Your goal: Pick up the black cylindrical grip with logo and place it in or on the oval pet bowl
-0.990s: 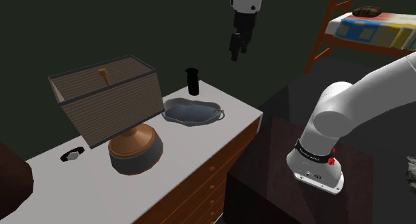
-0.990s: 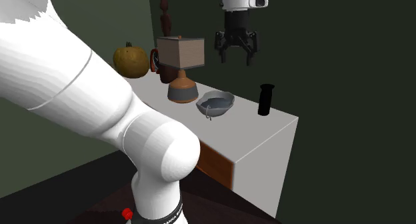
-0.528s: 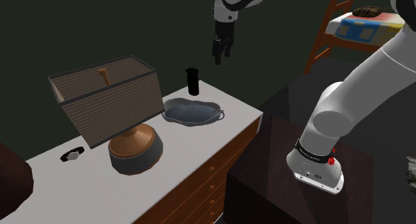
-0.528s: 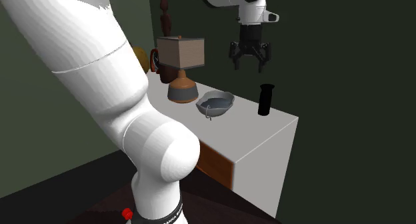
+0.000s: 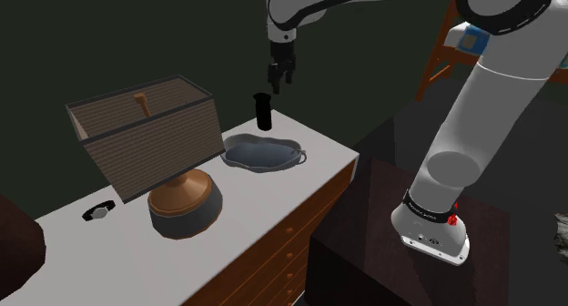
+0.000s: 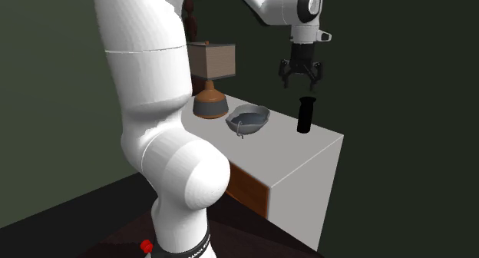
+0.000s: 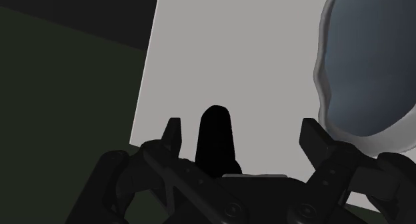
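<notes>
1. Gripper state: the gripper [image 5: 278,76] [image 6: 300,78] [image 7: 242,131] hovers above the black grip [image 5: 264,112] [image 6: 306,114] [image 7: 216,139]. Its fingers stand wide apart and hold nothing.
2. Object location: the grip stands upright on the white cabinet top [image 5: 273,199] [image 6: 307,145] [image 7: 233,56], near a far corner. It is just beyond the grey oval bowl [image 5: 293,155] [image 6: 261,110] [image 7: 323,69] and does not touch it.
3. Hazard, misalignment: in the wrist view the grip lies nearer one finger than the other. A straight descent from this offset may land a fingertip on the grip's top or push it sideways. Centring first seems advisable.
4. Hazard, toppling: the grip is tall and narrow, so a side knock probably tips it. It is a cylinder and stands close to the cabinet edge, so it may then roll off the top.
5. Hazard, slipping: the body looks smooth and round. A clasp too near its upper end may let it swing or slide out during the lift.
6. Hazard, bowl contact: the bowl is close by. A low carry may strike its rim and shove it across the top. The lamp [image 5: 185,202] [image 6: 209,103] stands farther off and seems a lesser concern.
7. Hazard, release: the grip appears taller than the bowl is deep. A high or upright drop may let it tip out over the rim.
</notes>
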You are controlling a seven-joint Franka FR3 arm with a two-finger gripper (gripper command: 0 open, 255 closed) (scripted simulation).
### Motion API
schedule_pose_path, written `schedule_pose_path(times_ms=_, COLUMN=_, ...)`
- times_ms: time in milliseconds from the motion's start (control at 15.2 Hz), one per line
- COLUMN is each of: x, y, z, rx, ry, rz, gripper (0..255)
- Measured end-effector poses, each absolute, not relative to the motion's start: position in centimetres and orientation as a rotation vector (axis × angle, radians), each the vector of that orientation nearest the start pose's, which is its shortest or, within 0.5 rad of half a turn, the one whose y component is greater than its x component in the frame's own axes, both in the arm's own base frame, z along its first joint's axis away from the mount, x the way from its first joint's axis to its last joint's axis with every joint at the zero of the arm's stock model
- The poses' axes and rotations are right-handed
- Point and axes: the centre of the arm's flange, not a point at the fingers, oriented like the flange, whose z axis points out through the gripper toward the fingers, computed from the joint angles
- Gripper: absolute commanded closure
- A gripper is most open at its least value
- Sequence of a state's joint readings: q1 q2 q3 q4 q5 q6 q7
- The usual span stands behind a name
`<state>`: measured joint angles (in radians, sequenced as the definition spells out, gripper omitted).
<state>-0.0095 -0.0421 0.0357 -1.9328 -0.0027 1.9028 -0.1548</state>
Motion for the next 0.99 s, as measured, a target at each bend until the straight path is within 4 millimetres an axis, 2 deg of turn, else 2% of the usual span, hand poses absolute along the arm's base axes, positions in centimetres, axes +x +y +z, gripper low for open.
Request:
schedule_pose_path(times_ms=396, x=62.1, y=1.3, z=46.7, rx=-3.127, ry=-0.317, rz=0.016, gripper=0)
schedule_pose_path(times_ms=594, x=63.1, y=1.2, z=45.3, rx=-3.127, ry=-0.321, rz=0.021, gripper=0)
schedule_pose_path(times_ms=990, x=63.1, y=1.1, z=42.6, rx=-3.126, ry=-0.322, rz=0.021, gripper=0)
